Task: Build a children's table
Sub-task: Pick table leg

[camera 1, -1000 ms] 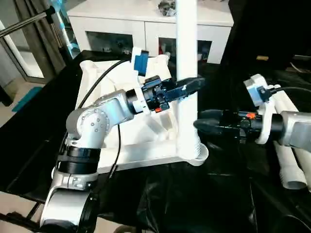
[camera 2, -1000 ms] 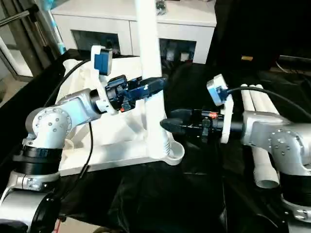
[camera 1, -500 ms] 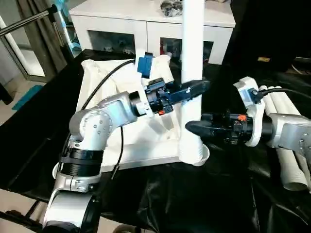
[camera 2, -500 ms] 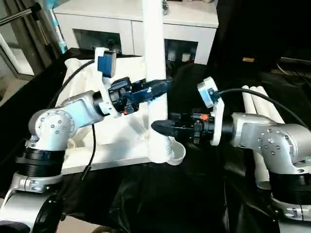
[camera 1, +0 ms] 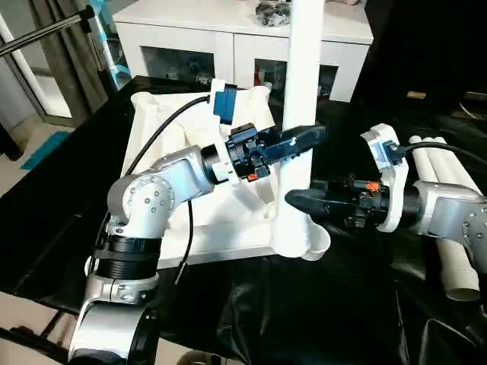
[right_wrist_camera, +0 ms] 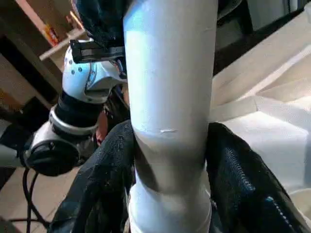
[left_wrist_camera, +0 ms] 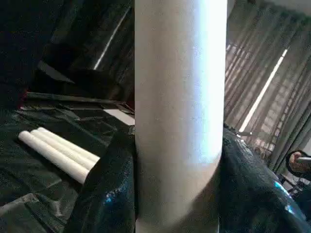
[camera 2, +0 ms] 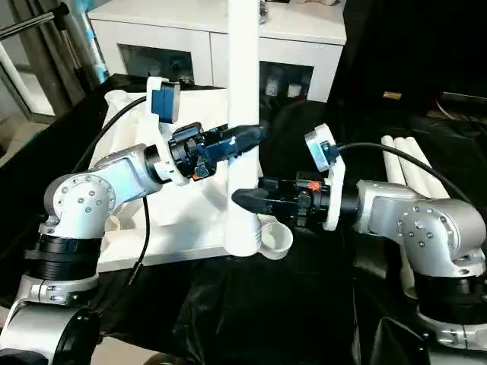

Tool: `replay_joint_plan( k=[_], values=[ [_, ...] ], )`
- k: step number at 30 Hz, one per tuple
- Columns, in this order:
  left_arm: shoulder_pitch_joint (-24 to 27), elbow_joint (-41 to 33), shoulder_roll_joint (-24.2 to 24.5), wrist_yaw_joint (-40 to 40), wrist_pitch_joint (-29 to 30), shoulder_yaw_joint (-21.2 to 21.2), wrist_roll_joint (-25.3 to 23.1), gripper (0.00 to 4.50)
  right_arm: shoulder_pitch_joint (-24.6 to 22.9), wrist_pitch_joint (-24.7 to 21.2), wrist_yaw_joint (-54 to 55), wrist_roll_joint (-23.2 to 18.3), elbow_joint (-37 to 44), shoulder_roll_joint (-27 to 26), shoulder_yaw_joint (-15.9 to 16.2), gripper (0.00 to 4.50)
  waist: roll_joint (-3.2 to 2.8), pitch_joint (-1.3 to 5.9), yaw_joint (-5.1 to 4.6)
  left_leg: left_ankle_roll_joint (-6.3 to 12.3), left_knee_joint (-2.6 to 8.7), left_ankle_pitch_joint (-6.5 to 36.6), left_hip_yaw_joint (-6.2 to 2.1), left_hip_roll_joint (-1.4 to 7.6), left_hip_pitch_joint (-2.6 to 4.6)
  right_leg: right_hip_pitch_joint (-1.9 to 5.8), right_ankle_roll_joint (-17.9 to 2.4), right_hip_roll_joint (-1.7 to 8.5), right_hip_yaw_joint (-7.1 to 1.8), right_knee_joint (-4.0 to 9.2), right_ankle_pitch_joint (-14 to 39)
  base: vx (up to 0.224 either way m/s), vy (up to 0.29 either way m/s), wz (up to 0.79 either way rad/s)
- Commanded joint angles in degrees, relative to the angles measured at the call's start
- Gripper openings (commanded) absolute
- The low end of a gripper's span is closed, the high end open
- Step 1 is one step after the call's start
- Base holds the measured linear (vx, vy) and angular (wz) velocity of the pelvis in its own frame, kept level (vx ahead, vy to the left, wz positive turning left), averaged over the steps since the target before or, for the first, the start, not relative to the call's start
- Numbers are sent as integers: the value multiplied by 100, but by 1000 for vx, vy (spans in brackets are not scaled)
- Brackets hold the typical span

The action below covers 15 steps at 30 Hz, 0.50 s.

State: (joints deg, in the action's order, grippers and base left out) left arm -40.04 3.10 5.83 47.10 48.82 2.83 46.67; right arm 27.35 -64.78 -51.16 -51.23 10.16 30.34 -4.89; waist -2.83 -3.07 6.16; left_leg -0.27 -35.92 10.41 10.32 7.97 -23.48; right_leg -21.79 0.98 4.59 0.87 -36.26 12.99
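Observation:
The children's table lies as an upturned white tabletop (camera 1: 175,129) on the black-covered bench. One white leg (camera 1: 304,91) stands nearly upright at its near right corner. The leg's ribbed lower end is next to the open corner socket (camera 2: 275,239); I cannot tell whether it sits in it. My left gripper (camera 1: 308,138) is shut on the leg at mid height, its fingers (left_wrist_camera: 109,194) pressed to both sides. Lower down, my right gripper (camera 1: 297,200) is shut on the same leg (right_wrist_camera: 167,87), which its black fingers (right_wrist_camera: 109,179) flank.
Three spare white legs (camera 2: 415,171) lie side by side on the black sheet at the right, behind my right forearm. A white cabinet (camera 1: 228,30) with glass doors stands behind the bench. A metal stand (camera 1: 46,34) rises at the far left.
My right gripper has moved left onto the leg and its fingers have narrowed around it. The left gripper keeps its hold. The camera has shifted a little.

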Motion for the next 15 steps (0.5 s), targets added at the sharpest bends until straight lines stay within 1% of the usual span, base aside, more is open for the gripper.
replay_joint_plan(
  k=[1,3,4,5,6,7,8,10,11,12,14,15],
  values=[
    [-156,-90,-91,176,-24,-215,92,188,-34,-60,205,36,47,-33,20,264,69,432,-14,233,404,472,-168,424,201,234,-1669,378,-147,351,-176,0,0,0],
    [-166,-94,-89,211,-17,-236,84,188,-64,-12,258,75,111,-28,43,294,49,429,-6,209,410,472,-172,435,204,230,-1638,372,-147,354,-96,0,0,0],
    [-166,-94,-89,211,-17,-236,84,188,-64,-12,258,75,111,-28,43,294,49,429,-6,209,410,472,-172,435,204,230,-1638,372,-147,354,-96,0,0,0],
    [-177,-111,-99,236,-7,-243,100,188,-89,55,256,148,116,0,138,302,47,431,-15,194,416,451,-176,436,201,230,-1625,366,-141,347,-122,0,0,0],
    [-177,-112,-99,237,-6,-244,100,188,-89,57,257,153,115,-1,145,302,47,430,-24,182,415,459,-175,434,203,225,-1623,364,-141,349,-134,0,0,0],
    [-172,-130,-103,245,0,-256,101,188,-89,72,273,213,99,-9,222,304,38,431,-30,176,413,472,-176,430,200,230,-1625,367,-142,348,-139,0,0,0],
    [-172,-130,-103,245,0,-256,101,188,-89,72,273,213,99,-9,222,304,44,430,-35,179,414,471,-175,428,196,234,-1626,368,-143,349,-145,0,0,0],
    [-165,-134,-102,255,0,-263,97,188,-86,59,288,232,95,-22,250,270,47,433,-49,194,412,465,-177,428,194,240,-1637,372,-143,349,-157,0,0,0],
    [-160,-133,-95,260,1,-268,90,188,-79,35,304,224,90,-32,248,270,44,431,-53,199,413,460,-178,429,192,239,-1639,372,-143,349,-159,0,0,0],
    [-148,-139,-79,268,-4,-274,95,188,-81,15,328,215,103,-30,250,270,27,432,-56,205,411,461,-179,430,196,235,-1640,370,-143,348,-167,0,0,0],
    [-126,-162,-64,269,-2,-272,110,188,-98,10,345,217,138,-8,258,267,33,432,-65,204,414,472,-179,432,201,232,-1642,364,-143,349,-182,0,0,0],
    [-109,-179,-59,250,-5,-265,109,188,-138,2,360,208,204,15,261,235,29,432,-67,199,416,473,-180,434,202,231,-1646,364,-141,348,-184,0,0,0]
  ],
)
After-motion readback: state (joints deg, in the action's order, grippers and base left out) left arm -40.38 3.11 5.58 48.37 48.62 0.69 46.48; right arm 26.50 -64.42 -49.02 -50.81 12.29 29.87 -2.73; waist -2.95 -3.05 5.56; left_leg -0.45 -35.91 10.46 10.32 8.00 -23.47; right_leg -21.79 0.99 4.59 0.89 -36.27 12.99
